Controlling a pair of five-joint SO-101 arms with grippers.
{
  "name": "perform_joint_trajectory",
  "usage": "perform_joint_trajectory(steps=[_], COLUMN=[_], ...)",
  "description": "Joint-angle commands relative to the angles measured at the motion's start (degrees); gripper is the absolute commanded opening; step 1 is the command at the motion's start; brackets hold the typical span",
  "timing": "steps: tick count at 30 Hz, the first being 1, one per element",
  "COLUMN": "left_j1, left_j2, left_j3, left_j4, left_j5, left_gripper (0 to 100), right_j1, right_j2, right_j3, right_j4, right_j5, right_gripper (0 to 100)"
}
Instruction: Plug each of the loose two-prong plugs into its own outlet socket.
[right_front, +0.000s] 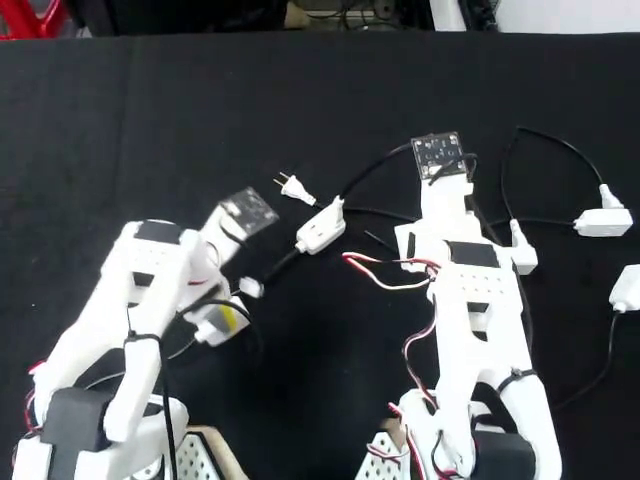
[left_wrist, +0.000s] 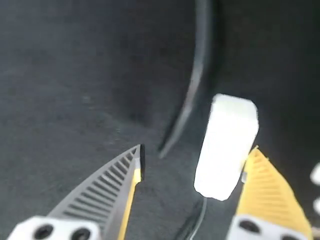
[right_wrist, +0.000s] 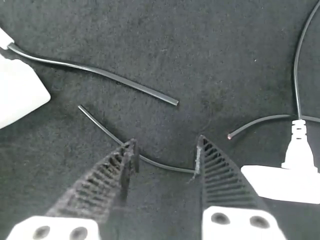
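Between the parted fingers of the left gripper (left_wrist: 197, 149), the nearer arm, the white plug (left_wrist: 226, 145) touches the yellow pad (left_wrist: 265, 190), long axis along the fingers; the right gripper (right_wrist: 166, 140), likewise parted, straddles a thin cable (right_wrist: 162, 166).

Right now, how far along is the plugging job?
Done: nothing clearly; the far-right plug may sit in the edge socket, but I cannot tell. In hand: the open left gripper straddles a white piece, not yet clamped. To do: the bare-pronged plug lies loose beside the middle socket; the right gripper is open over a thin cable.
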Motion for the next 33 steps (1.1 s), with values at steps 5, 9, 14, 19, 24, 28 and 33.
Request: perform_joint_trajectory(steps=[5,9,14,19,24,28,33], left_j1=[-4.4,-4.8,-5.0,-8.6,-14.3,-17.4,-19.4], left_j2=[-1.9,-2.0,-4.1,-14.6,-28.7,-41.2,-54.5], left_j3=[-5.6,-5.8,-5.8,-2.7,6.8,13.7,22.2], left_j4=[-2.2,-1.9,-2.0,-2.9,-11.0,-13.2,-15.3], left_j5=[6.8,7.4,9.8,16.4,24.9,28.5,28.5], left_gripper=[32,32,32,32,32,32,32], right_j1=[-0.4,-0.4,-0.4,-0.4,-0.4,-0.7,-3.0], right_j2=[-0.6,-0.6,-0.6,-0.8,-2.2,-10.1,-20.1], right_j3=[-2.9,-2.9,-2.9,-2.8,-2.6,-5.1,-13.2], right_j4=[-0.9,-0.9,-1.1,-0.9,1.6,12.8,32.9], right_j5=[0.5,0.5,0.4,0.4,1.1,9.5,19.0], right_gripper=[17.7,17.7,17.7,17.7,17.6,17.6,17.6])
